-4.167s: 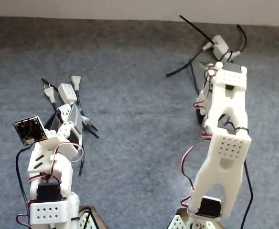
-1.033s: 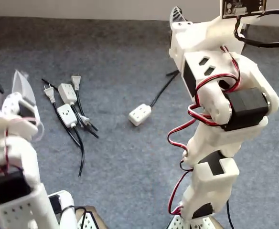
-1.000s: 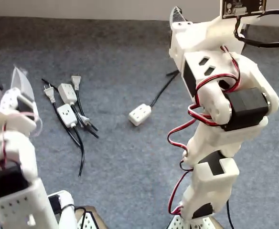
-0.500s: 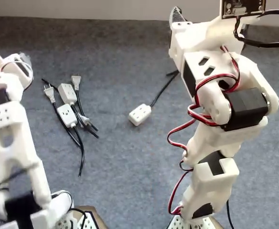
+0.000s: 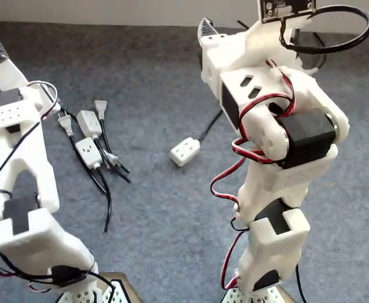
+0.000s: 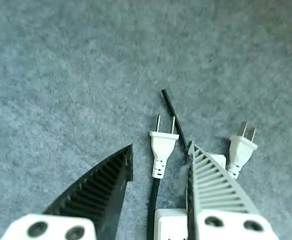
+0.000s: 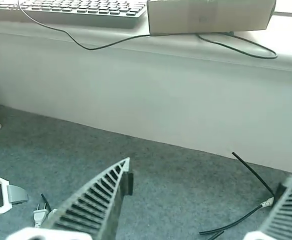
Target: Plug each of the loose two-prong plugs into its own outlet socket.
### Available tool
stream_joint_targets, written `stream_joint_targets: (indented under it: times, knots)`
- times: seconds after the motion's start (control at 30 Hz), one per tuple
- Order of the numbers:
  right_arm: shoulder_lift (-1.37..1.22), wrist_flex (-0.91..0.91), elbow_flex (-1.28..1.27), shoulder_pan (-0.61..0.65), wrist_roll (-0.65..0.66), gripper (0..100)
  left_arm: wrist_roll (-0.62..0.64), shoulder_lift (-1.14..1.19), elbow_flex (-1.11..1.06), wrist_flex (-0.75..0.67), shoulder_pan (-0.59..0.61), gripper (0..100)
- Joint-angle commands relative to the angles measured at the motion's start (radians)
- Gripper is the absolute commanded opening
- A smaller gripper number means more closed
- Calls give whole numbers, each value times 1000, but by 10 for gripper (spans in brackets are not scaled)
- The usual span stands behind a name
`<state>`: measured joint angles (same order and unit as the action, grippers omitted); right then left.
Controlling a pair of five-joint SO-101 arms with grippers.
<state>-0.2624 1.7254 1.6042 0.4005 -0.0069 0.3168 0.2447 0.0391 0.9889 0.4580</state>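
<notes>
The left claw (image 6: 160,147) is hanging partly open and holding nothing. Over the last few seconds it has been swinging out from a folded pose to hover above the cluster of cords. Directly between its jaws a white two-prong plug (image 6: 163,150) is lying flat, prongs pointing away from the claw. An outlet socket (image 6: 170,222) is sitting closer in, by the root of the pale jaw. Just outside that jaw a second plug (image 6: 242,149) is lying, also unplugged. Well off to that same side, another socket block (image 5: 185,151) is resting alone on the carpet (image 5: 172,221). That spot was bare four seconds ago, when a socket lay far back by the wall (image 7: 136,90). The right claw (image 7: 206,175) is gaping empty, now lifted high and facing that wall. I judge that the sockets are gathered, nothing is plugged in yet, and the left claw is lining up to close on the first plug.
</notes>
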Motion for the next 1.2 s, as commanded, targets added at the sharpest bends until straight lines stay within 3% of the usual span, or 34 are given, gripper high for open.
stream_joint_targets:
  times: [0.0, 0.13, 0.5, 1.17]
  knots:
    - [28, 39, -2, 12, 14, 410, 52, 90, 145, 84, -25, 189]
    - [27, 38, -2, 12, 14, 410, 66, 214, 274, 170, -30, 189]
    - [27, 38, -2, 13, 14, 410, 68, 414, 464, 247, -64, 189]
    - [27, 38, -2, 13, 14, 410, 68, 472, 483, 287, -45, 192]
